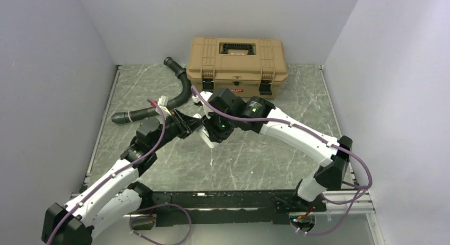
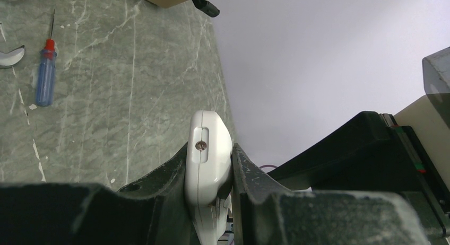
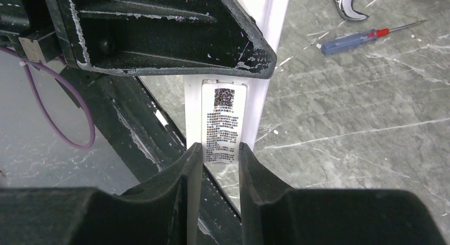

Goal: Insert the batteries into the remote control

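Left jaws are clamped shut on the remote [image 2: 208, 165], low centre of the left wrist view; one rounded end, a small screw set in it, pokes up past the tips. The remote is held off the tabletop [image 3: 345, 123], in the middle of the top view where both arms meet.

In the right wrist view its long axis runs straight up the frame, from the right jaws at the bottom edge to the left jaws at the top; the back face, with a printed label panel [image 3: 224, 123], looks at that camera. Right jaws stand part way apart, tips either side of the panel's lower end; whether they pinch the remote or only rest against it I cannot tell.

The right arm is thus nearer the panel, likely the battery cover; the coming move probably turns on sliding it along that long axis while the left jaws hold firm.

Farther off on the tabletop, upper right of the right wrist view, lie a screwdriver [image 3: 361, 39] and beyond it a wrench [image 3: 350, 2]; no batteries show in any view. Farthest, top centre of the top view, stands a tan toolbox [image 1: 237, 62], a black hose [image 1: 159, 104] to its left.
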Available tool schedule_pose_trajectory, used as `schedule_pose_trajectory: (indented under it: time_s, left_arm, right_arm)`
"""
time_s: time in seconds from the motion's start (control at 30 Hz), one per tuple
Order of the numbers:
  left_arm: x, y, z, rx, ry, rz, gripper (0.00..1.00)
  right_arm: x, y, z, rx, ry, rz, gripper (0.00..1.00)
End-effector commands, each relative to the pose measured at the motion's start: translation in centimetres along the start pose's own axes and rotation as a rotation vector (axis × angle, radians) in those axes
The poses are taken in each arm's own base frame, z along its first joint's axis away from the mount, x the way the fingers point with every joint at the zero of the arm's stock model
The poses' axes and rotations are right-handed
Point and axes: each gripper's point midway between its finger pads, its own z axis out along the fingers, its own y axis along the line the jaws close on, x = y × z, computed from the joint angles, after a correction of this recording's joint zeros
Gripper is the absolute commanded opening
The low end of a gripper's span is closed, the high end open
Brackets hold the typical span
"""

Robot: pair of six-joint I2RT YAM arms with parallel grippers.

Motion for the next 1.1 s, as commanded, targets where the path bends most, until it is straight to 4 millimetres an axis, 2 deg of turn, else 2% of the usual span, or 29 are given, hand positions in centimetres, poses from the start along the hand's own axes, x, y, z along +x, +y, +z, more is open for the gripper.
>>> schedule_pose_trajectory:
  time_s: [0.0, 0.37, 0.67, 1.07]
  left_arm:
    - [-0.75, -1.98, -0.16, 0.064, -0.022, 0.005, 0.0]
    - [-0.71, -1.94, -0.11, 0.066, -0.022, 0.0, 0.0]
    - [-0.64, -1.95, -0.13, 0.068, -0.019, -0.004, 0.0]
    - [-0.34, -1.59, -0.11, 0.067, -0.012, -0.027, 0.0]
  right_arm:
    - [-0.64, -0.64, -0.54, 0.04, -0.011, -0.006, 0.2]
    - [-0.55, -0.28, -0.37, 0.022, 0.0, -0.017, 0.21]
    - [-0.79, -0.29, -0.24, 0.024, -0.002, -0.019, 0.32]
    - [-1.03, -0.19, -0.47, 0.023, -0.007, -0.02, 0.37]
